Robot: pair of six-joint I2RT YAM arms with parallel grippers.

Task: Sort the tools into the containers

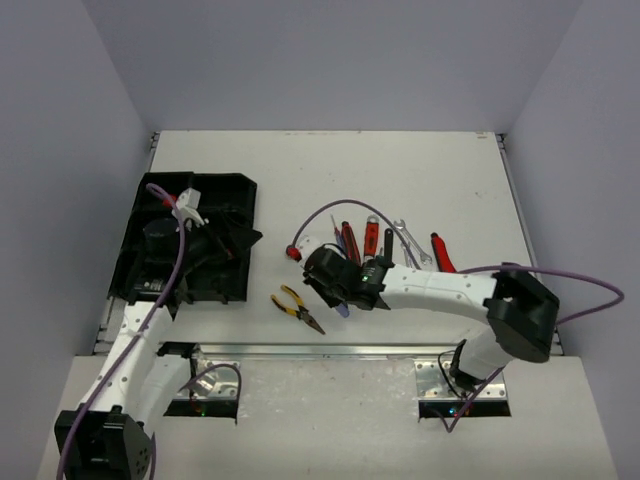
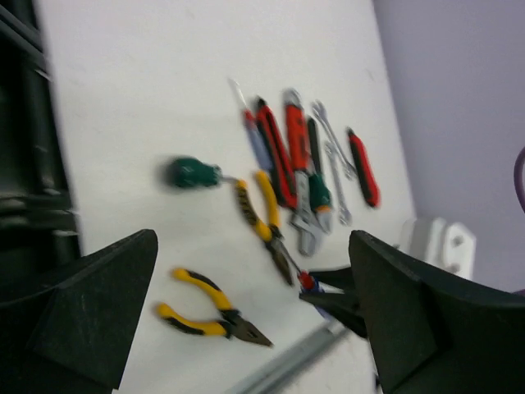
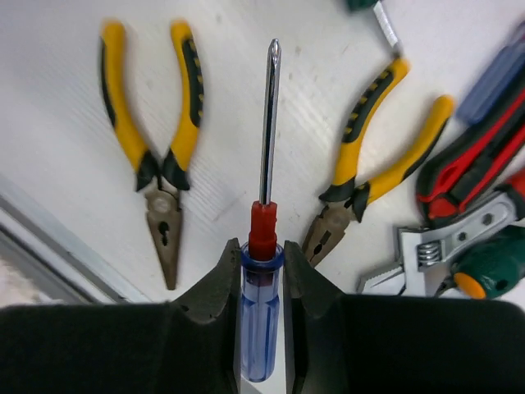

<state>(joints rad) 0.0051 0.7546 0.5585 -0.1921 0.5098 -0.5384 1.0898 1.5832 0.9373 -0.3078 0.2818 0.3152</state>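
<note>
- right gripper [image 3: 262,250] is clamped on the blue-handled screwdriver [image 3: 261,328], its fingers pressing both sides of the clear blue handle just below the red collar
- the screwdriver's metal shaft points straight out from the fingers, over the white table [image 1: 300,160], between 2 pairs of yellow pliers
- left pair of pliers [image 3: 152,123] lies alone, nearest the table's front edge; the second pair of pliers [image 3: 377,148] lies beside the main heap of tools [image 1: 385,240]
- the heap holds red-handled tools, a green-handled screwdriver [image 3: 492,267], the adjustable wrench [image 3: 443,246] and silver wrenches [image 1: 408,240], close together or overlapping, all on the table
- left gripper [image 2: 253,246] has its fingers spread wide with nothing between them
- in the top view the left arm reaches over the black tray [image 1: 240,185], which sits at the table's left side, well apart from the heap
- whether any tool lies in the tray cannot be told; the arm covers much of it
</note>
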